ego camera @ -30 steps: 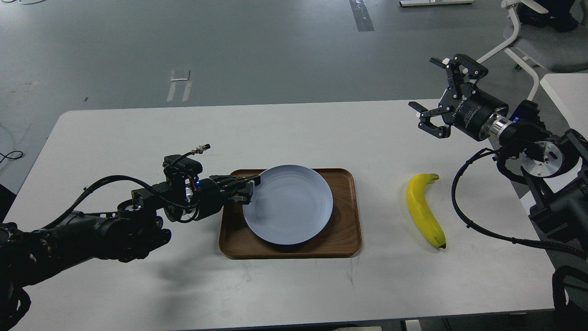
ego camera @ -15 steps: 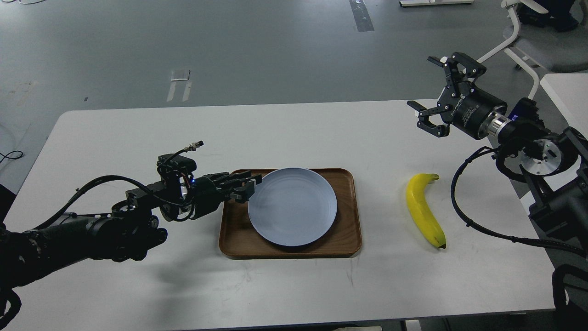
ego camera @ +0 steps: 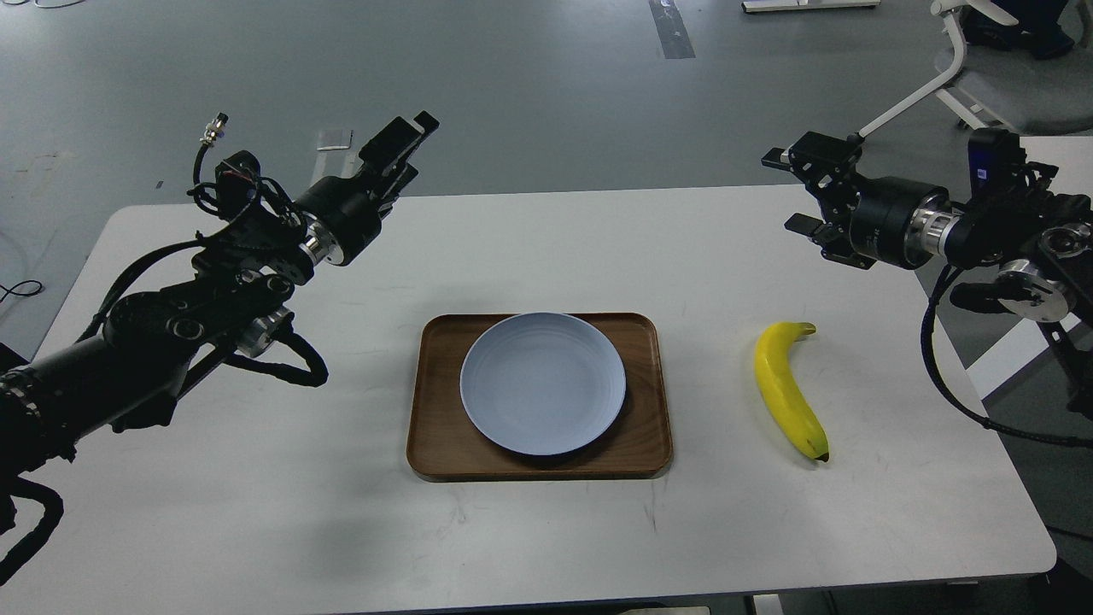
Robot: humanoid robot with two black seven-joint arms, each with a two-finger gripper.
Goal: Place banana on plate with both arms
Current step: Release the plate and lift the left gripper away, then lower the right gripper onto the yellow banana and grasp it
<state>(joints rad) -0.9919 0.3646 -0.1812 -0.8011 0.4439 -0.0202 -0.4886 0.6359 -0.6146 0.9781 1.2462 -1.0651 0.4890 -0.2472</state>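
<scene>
The tabletop (ego camera: 256, 512) is carrying everything, with a brown wooden tray (ego camera: 645, 444) near its middle and the pale blue-grey plate (ego camera: 543, 383) lying flat inside that tray, nothing on it. The banana (ego camera: 787, 389) is lying on the bare tabletop to the right of the tray, apart from it and not being touched by anything. Its long axis is running roughly from far to near, slightly slanted, with the stem end pointing away and a little right and the dark tip pointing toward the viewer.

The 2 arms are being held raised off the surface. The right gripper (ego camera: 803, 192) is the nearer one, hanging above and beyond the stem end, its fingers (ego camera: 779, 156) spread apart and holding nothing. The left gripper (ego camera: 401, 149) is well apart from the banana, past the far-left side of the tray; whether its fingers are parted cannot be told. The banana's width would probably be the easier span to grasp.
</scene>
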